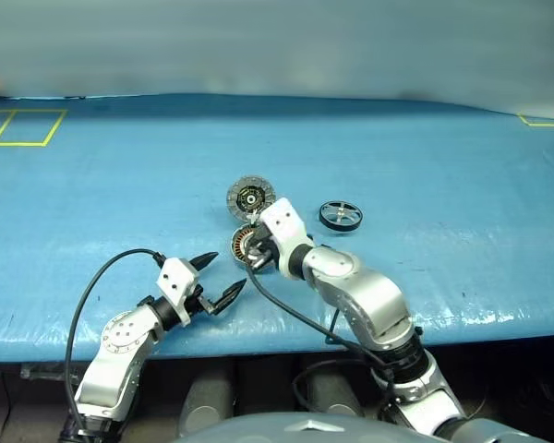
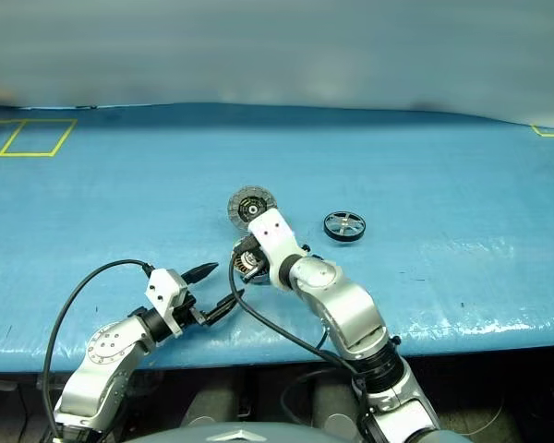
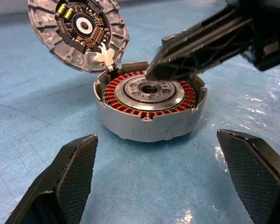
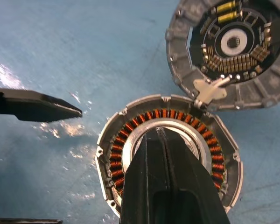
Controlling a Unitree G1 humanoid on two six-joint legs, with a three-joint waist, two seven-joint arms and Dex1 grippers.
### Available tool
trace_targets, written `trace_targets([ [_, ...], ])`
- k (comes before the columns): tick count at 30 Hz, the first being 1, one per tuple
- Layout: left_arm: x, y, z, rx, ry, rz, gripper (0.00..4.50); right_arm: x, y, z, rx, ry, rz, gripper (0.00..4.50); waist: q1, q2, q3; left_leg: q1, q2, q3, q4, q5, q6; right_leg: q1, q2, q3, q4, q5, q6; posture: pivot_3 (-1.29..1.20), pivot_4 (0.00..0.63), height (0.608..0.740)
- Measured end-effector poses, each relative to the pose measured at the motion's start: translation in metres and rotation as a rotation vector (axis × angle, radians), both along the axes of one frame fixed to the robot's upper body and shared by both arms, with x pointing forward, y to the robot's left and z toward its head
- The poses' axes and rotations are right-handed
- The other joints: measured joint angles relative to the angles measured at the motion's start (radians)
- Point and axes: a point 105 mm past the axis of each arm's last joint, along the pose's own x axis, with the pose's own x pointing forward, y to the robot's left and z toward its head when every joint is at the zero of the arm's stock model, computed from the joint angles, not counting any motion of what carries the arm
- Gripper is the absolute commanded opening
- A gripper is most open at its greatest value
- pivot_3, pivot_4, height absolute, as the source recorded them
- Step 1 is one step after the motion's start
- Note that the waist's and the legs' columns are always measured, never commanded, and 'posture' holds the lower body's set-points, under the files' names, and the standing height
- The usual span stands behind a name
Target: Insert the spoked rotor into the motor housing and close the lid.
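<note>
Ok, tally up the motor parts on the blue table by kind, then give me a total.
Motor housing, copper windings showing: 1
Lid, swung open and joined to the housing rim: 1
Spoked rotor, lying apart on the table: 1
Total: 3

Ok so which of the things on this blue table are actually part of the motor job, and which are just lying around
Part of the job:
- motor housing, copper windings showing, open
- lid, swung open beside the housing, joined to it at the rim
- spoked rotor, lying apart on the table
- right gripper, shut, over the housing
- left gripper, open, near the housing

Just lying about:
- yellow tape marks on the blue table
</note>
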Motion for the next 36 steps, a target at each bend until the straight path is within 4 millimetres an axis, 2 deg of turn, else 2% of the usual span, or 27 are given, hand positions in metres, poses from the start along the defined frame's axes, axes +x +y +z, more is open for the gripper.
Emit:
trace_targets([
  [2, 0.000, 0.000, 0.000, 0.000, 0.000, -0.001, 4.50, 0.007, -0.018, 0.010, -0.030, -0.033, -0.034, 0.01, 0.003, 0.000, 0.000, 0.000, 0.000, 0.000, 0.000, 0.000, 0.000, 0.000, -0.001, 0.000, 0.000, 0.000, 0.000, 0.00, 0.150, 0.740],
  [4, 0.000, 0.000, 0.000, 0.000, 0.000, -0.001, 4.50, 0.014, -0.046, 0.011, -0.088, -0.039, -0.094, 0.01, 0.007, 0.000, 0.000, 0.000, -0.001, 0.000, 0.000, 0.000, 0.000, -0.001, -0.001, 0.000, -0.001, 0.000, 0.000, 0.00, 0.150, 0.740],
  [6, 0.000, 0.000, 0.000, 0.000, 0.000, -0.003, 4.50, 0.020, -0.068, 0.011, -0.124, -0.037, -0.156, 0.37, 0.008, 0.000, 0.000, -0.001, -0.001, 0.001, 0.000, 0.000, 0.000, 0.000, -0.001, 0.000, 0.000, 0.000, 0.000, 0.00, 0.150, 0.740],
  [8, 0.001, -0.001, 0.001, -0.001, -0.003, -0.007, 4.50, 0.026, -0.089, 0.012, -0.148, -0.036, -0.219, 0.89, 0.007, 0.000, 0.000, -0.002, 0.000, 0.001, -0.001, 0.000, 0.000, 0.001, 0.000, 0.001, 0.000, 0.001, -0.002, 0.00, 0.150, 0.740],
  [10, 0.001, -0.003, 0.002, -0.003, -0.006, -0.012, 4.50, 0.028, -0.104, 0.008, -0.166, -0.020, -0.268, 1.62, 0.007, 0.000, 0.000, -0.001, 0.000, 0.002, -0.001, 0.000, 0.000, 0.001, 0.000, 0.002, 0.000, 0.001, -0.003, 0.00, 0.150, 0.740],
  [14, 0.001, -0.003, 0.001, -0.003, -0.004, -0.013, 4.50, 0.034, -0.122, 0.000, -0.179, 0.007, -0.360, 2.85, 0.006, 0.000, 0.000, -0.001, 0.000, 0.003, -0.001, 0.000, 0.000, 0.001, 0.001, 0.003, 0.000, 0.001, -0.002, 0.00, 0.150, 0.740],
  [16, 0.001, -0.003, 0.001, -0.003, -0.002, -0.012, 4.50, 0.037, -0.127, 0.000, -0.155, 0.013, -0.412, 2.85, 0.006, 0.000, 0.000, -0.001, 0.000, 0.003, -0.001, 0.000, 0.000, 0.001, 0.001, 0.003, 0.000, 0.000, 0.000, 0.00, 0.150, 0.740],
  [24, 0.001, -0.003, 0.001, -0.003, -0.002, -0.012, 4.50, 0.042, -0.127, -0.012, -0.089, 0.067, -0.508, 2.85, 0.007, 0.000, 0.000, -0.001, 0.000, 0.005, -0.001, 0.000, 0.000, 0.001, 0.001, 0.006, 0.000, 0.001, 0.001, 0.00, 0.150, 0.740],
  [36, 0.002, -0.003, 0.001, -0.002, -0.005, -0.014, 4.50, 0.051, -0.139, -0.029, -0.111, 0.087, -0.603, 2.85, 0.006, 0.000, 0.000, 0.000, 0.000, 0.009, -0.001, 0.000, 0.001, 0.000, 0.003, 0.012, 0.000, 0.002, 0.003, 0.00, 0.150, 0.740],
])
